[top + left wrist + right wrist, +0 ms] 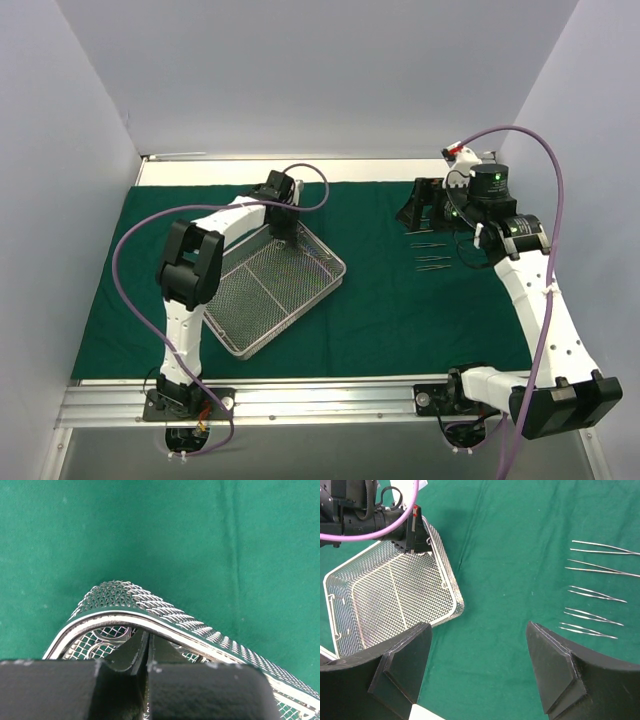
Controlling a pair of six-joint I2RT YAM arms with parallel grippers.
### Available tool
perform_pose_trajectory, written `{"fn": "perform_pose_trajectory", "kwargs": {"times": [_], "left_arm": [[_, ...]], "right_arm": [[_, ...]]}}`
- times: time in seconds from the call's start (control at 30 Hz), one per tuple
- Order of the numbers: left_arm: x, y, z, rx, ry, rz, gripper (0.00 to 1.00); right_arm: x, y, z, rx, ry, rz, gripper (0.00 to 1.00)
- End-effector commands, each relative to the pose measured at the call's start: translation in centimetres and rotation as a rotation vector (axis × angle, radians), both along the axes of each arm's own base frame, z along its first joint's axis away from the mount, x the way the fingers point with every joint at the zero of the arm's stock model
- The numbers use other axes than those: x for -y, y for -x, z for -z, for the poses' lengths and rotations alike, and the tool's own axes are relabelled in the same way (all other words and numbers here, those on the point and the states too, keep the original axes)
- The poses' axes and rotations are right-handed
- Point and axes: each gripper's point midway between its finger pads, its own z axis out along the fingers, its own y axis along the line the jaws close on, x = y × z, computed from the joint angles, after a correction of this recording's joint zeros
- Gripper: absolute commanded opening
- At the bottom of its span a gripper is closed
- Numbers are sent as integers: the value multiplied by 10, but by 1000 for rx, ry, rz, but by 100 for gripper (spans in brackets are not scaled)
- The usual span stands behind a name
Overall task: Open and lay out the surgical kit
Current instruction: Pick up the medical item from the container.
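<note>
The dark green drape (400, 310) lies spread flat on the table. The silver wire-mesh tray (265, 300) sits on it at the left, turned at an angle. My left gripper (290, 232) reaches down into the tray's far corner. In the left wrist view its fingers (132, 652) are pressed together just inside the tray rim (125, 616), at the ring handles of the scissors (106, 641). Several thin steel forceps (432, 258) lie in a row on the drape at the right (597, 594). My right gripper (425, 205) hovers over the drape, open and empty (479, 625).
A metal rail (300, 400) runs along the near table edge with both arm bases on it. White walls close in the left, back and right. Purple cables (130, 250) loop over each arm. The tray (452, 587) and left gripper (417, 542) show in the right wrist view.
</note>
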Motion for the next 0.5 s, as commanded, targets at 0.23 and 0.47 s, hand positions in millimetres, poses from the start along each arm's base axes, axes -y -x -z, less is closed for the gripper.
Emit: {"fn": "perform_pose_trajectory", "kwargs": {"times": [0.23,0.47], "left_arm": [[-31,58,4,-160,-72,-7,2],[-30,65,-5,-189,-58,-1,2]], "right_arm": [[-6,-8,3,6,-27,-22,78],[-11,-15,11,-21,-46,-38,88]]}}
